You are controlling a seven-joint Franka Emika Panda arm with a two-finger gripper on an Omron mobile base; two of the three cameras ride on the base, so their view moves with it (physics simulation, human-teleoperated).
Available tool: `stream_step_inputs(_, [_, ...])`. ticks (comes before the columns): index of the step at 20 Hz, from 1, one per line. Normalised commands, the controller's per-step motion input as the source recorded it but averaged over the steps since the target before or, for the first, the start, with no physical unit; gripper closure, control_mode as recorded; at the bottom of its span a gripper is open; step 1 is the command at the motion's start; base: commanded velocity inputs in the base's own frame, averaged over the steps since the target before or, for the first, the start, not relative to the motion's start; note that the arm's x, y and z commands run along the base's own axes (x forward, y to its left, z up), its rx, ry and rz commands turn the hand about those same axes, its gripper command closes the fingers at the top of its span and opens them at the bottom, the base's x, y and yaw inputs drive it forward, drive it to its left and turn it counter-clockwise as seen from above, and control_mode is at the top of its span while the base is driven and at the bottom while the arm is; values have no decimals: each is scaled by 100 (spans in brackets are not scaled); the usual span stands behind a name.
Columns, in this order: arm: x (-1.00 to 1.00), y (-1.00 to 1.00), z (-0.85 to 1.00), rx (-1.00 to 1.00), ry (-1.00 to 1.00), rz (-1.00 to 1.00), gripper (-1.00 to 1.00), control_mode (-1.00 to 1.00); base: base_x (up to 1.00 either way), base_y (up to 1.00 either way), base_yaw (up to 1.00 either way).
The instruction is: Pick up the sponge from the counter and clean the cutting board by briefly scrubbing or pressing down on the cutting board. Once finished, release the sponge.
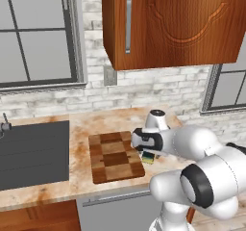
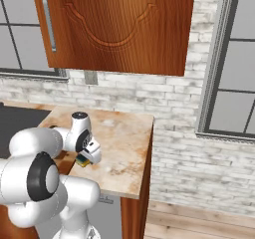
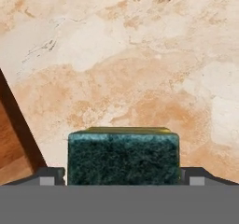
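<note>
The sponge (image 3: 123,156), green face up, sits on the mottled desk (image 3: 140,69) just beside the cutting board (image 1: 115,157), between the tips of the open hand (image 3: 122,176). A square, centred squeeze should prevent slipping.

White arm bent low and forward, hand (image 3: 122,181) pointing down, fingers (image 3: 51,177) spread wide

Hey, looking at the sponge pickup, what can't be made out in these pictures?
- Sponge: left base view, the arm covers part of it.
- Cutting board: its right edge is behind the arm there.
</note>
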Motion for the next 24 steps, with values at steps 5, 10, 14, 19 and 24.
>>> stream_step_inputs(5, [0, 1, -7, 0, 1, 0, 100, -100, 0, 0, 0])
stream_step_inputs(10, [-3, 0, 5, 0, -1, -2, 100, -100, 0, 0, 0])
stream_step_inputs(14, [-45, 0, 51, 0, -7, -15, 100, -100, 0, 0, 0])
stream_step_inputs(19, [-53, 0, 70, 2, 0, -18, 100, -100, 0, 0, 0])
stream_step_inputs(24, [-41, 14, 27, 1, 11, -22, 100, -100, 0, 0, 0])
